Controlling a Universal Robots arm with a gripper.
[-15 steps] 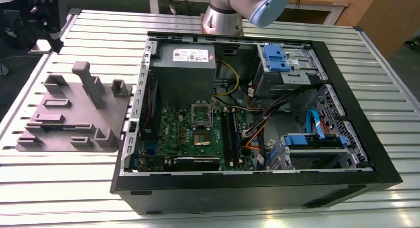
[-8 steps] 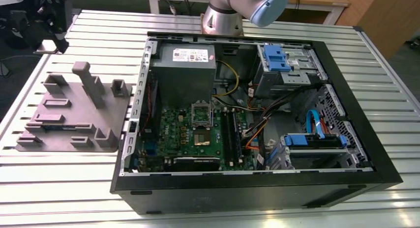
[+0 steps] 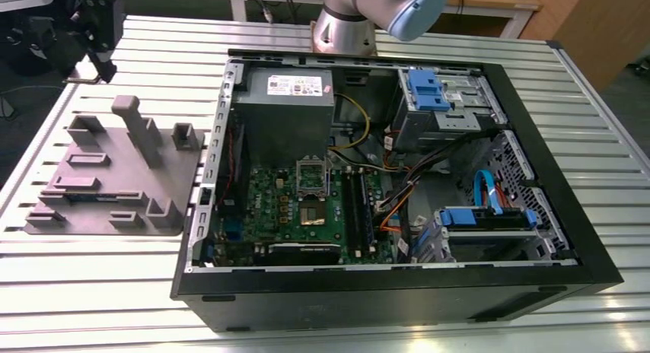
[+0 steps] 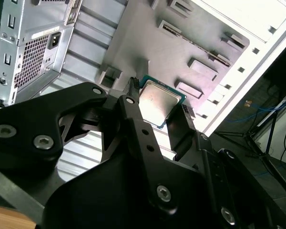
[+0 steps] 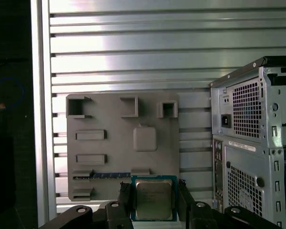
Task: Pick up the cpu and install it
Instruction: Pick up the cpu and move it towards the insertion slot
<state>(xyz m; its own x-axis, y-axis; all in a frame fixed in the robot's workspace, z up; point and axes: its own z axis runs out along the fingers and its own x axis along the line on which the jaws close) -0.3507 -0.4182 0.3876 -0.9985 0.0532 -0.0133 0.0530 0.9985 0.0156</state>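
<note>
Where the gripper [image 5: 154, 196] pinches, the cpu [image 5: 154, 200] sits clamped.

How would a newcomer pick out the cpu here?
Start at the grey fixture plate beside the computer case on the slatted table. In both wrist views the gripper hangs near it, shut on the cpu: a small flat square with a silvery top and darker rim, unlike the plate's grey blocks.

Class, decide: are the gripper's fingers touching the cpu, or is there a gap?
Touching. In the first wrist view the cpu sits between the gripper's fingers, both pressed against its edges with no gap.
</note>
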